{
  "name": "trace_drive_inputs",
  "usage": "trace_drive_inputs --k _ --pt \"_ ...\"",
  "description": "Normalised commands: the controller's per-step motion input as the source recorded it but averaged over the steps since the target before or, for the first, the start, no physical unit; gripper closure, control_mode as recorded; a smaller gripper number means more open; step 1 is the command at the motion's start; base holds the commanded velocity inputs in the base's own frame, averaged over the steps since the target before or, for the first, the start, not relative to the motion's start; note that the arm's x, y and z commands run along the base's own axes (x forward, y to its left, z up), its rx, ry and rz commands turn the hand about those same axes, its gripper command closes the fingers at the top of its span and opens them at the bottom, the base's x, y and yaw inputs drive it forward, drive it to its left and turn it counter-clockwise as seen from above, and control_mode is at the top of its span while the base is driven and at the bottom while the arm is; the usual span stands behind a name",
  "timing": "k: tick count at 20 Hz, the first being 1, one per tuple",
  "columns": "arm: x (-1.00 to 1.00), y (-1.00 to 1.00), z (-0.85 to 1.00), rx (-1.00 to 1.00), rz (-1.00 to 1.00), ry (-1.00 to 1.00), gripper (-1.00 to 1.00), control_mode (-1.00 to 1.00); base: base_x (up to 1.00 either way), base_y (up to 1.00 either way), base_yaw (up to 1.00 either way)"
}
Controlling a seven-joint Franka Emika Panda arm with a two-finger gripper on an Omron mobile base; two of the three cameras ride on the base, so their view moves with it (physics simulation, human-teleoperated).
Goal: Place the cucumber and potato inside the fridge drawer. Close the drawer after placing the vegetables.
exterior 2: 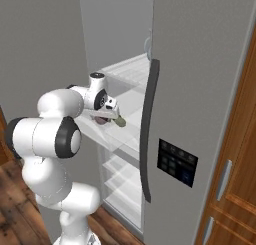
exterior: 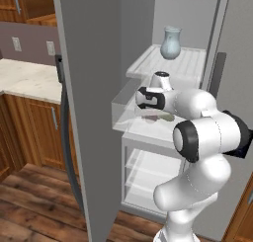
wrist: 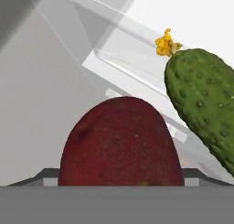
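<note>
The fridge drawer (exterior: 120, 109), a frosted clear box, stands pulled out of the grey fridge. My gripper (exterior: 149, 112) reaches down into it, wide and shut on the potato (wrist: 119, 143), a dark reddish-brown lump close up between the fingers. In the base views the potato (exterior: 148, 119) sits low in the drawer under my hand. The cucumber (wrist: 203, 99), bumpy green with a yellow tip, lies just to the potato's right on the drawer floor, apart from my gripper (wrist: 121, 175). From the right side the potato (exterior 2: 102, 120) and the cucumber (exterior 2: 120, 122) lie side by side.
The open left fridge door (exterior: 84, 112) stands close on the left. The closed right door with its dark handle (exterior 2: 147, 134) is on the right. A pale vase (exterior: 170, 42) stands on the ribbed shelf above the drawer. Wooden cabinets (exterior: 34, 132) and a counter lie further left.
</note>
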Motion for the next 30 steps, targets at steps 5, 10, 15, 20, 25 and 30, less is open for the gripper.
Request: trace_drive_inputs --k 5,10,15,20,25,30 --pt "0.12 0.04 0.67 0.0 0.0 0.02 -1.0 -1.0 0.0 0.0 0.0" --pt "0.13 0.0 1.0 0.0 0.0 -0.02 -1.0 -1.0 0.0 0.0 0.0" --pt "-0.8 0.26 0.38 -0.02 0.01 -0.09 -1.0 -1.0 0.0 0.0 0.0" --pt "-1.0 0.7 -0.14 -0.12 0.06 -0.02 -1.0 -1.0 0.0 0.0 0.0" --pt "-0.77 0.51 -0.16 -0.12 0.07 -0.06 -1.0 -1.0 0.0 0.0 0.0" --pt "0.02 0.17 -0.77 -0.16 0.03 0.0 -1.0 -1.0 0.0 0.0 0.0"
